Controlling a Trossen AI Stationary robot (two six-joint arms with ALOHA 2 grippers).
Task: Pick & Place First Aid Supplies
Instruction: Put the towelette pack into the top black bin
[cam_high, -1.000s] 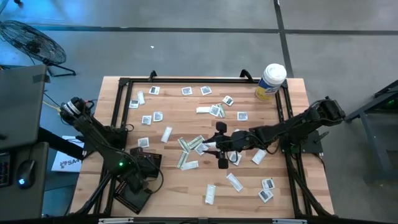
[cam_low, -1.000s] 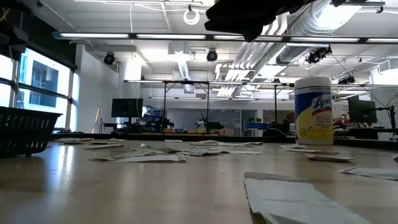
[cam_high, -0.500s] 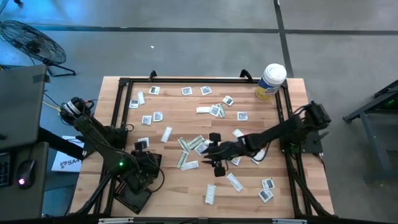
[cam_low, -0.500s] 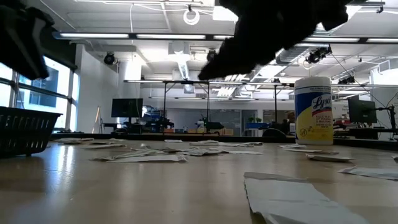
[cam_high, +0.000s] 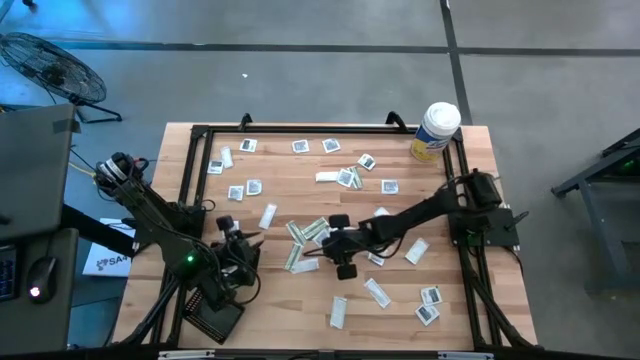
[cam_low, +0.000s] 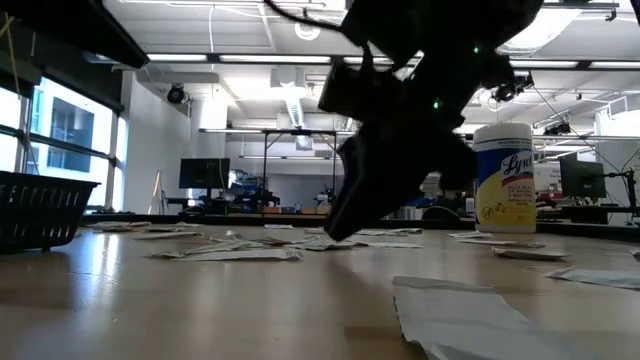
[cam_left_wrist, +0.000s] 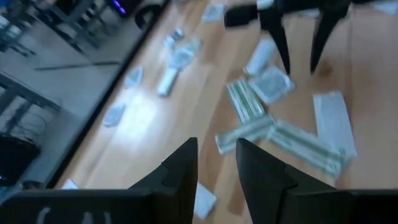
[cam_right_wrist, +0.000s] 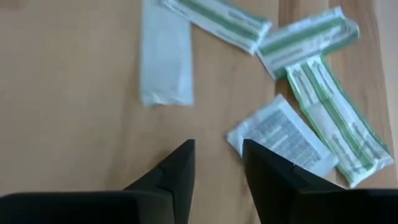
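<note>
My right gripper (cam_high: 335, 245) hangs low over mid-desk, its fingers (cam_right_wrist: 177, 171) a narrow gap apart with bare wood between them, holding nothing. Just ahead of it lie a square white-grey printed pad packet (cam_right_wrist: 283, 140), pale green striped strip wrappers (cam_right_wrist: 329, 115) and a plain white strip wrapper (cam_right_wrist: 165, 59). More small flat packets (cam_high: 300, 146) are scattered across the wooden desk (cam_high: 290, 300). My left gripper (cam_high: 240, 245) waits near the desk's left edge beside a black mesh tray (cam_high: 212, 310), fingers (cam_left_wrist: 180, 168) slightly parted, empty.

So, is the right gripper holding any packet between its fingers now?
No, the right gripper has only bare wood between its fingers; the square white packet lies just ahead.
</note>
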